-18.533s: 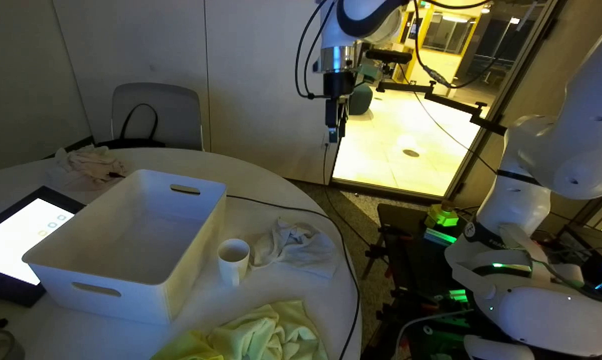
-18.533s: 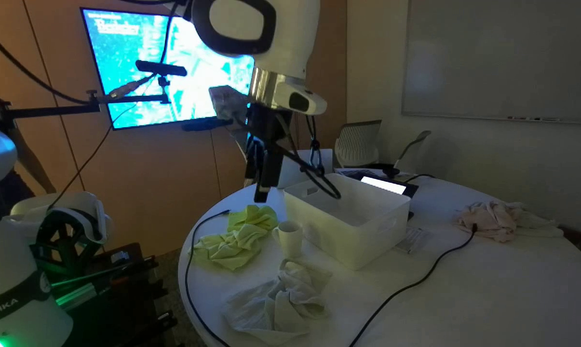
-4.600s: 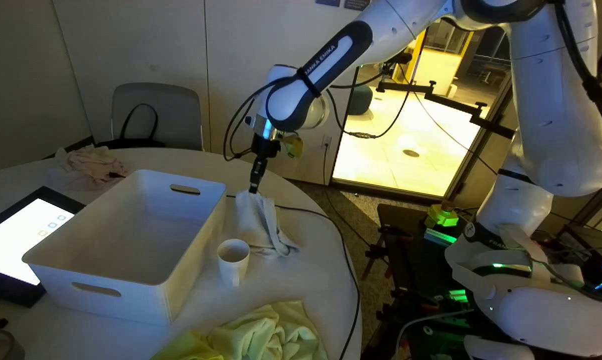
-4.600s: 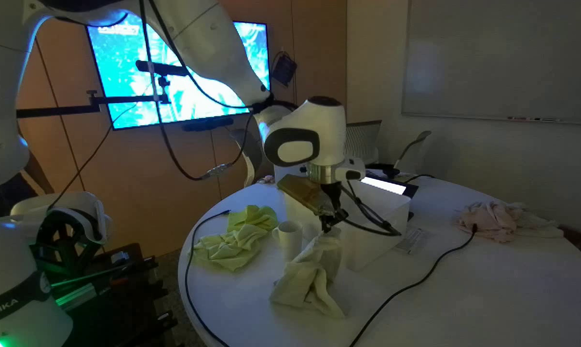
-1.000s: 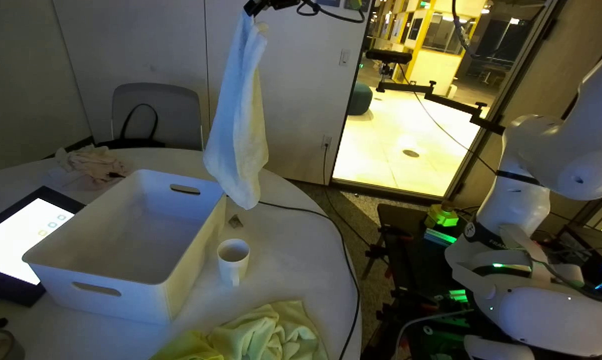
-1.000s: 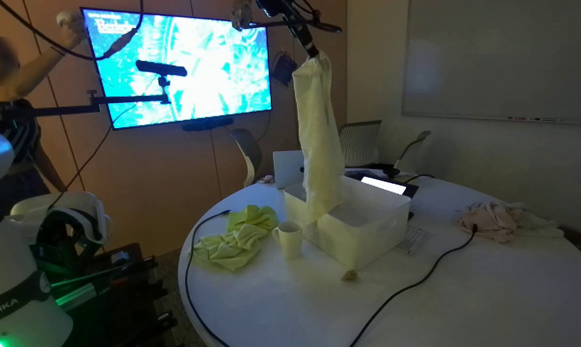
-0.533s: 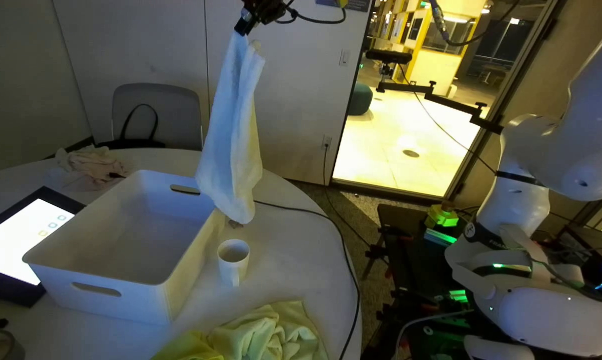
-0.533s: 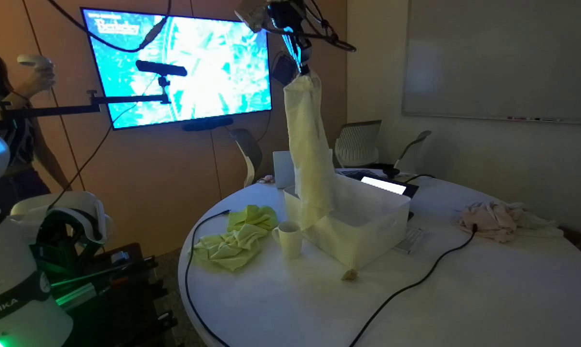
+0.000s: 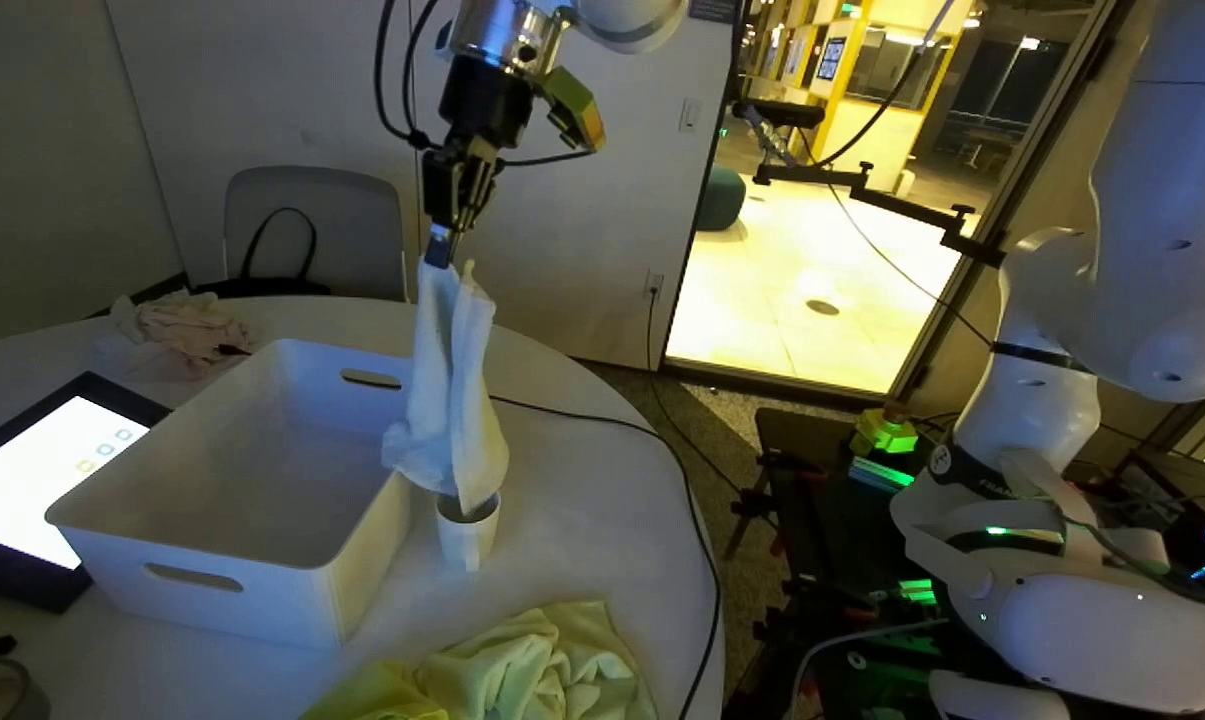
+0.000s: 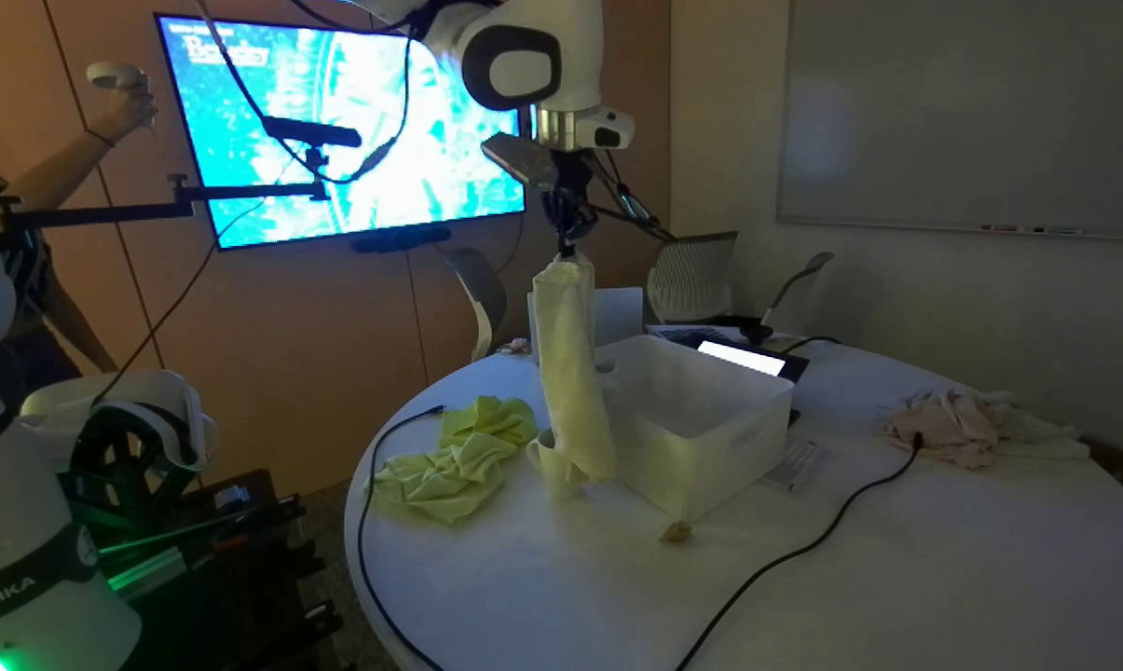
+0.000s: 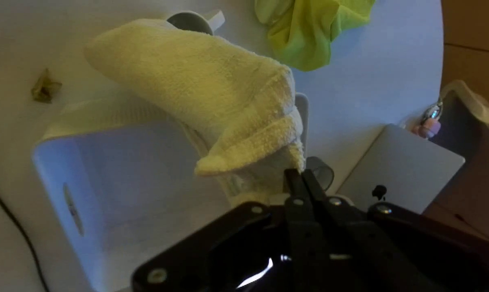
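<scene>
End effector is clamped on a pale cloth dangling near the white bin, bottom end by the mug (can't tell if they touch).

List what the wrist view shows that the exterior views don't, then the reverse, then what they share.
Only the wrist view: the logo on the laptop lid.
Only the exterior views: the tablet and pink cloth in both; in an exterior view, the television.
Shared by all: the gripper, shut on the pale towel, plus the bin, mug and yellow-green cloth.
</scene>
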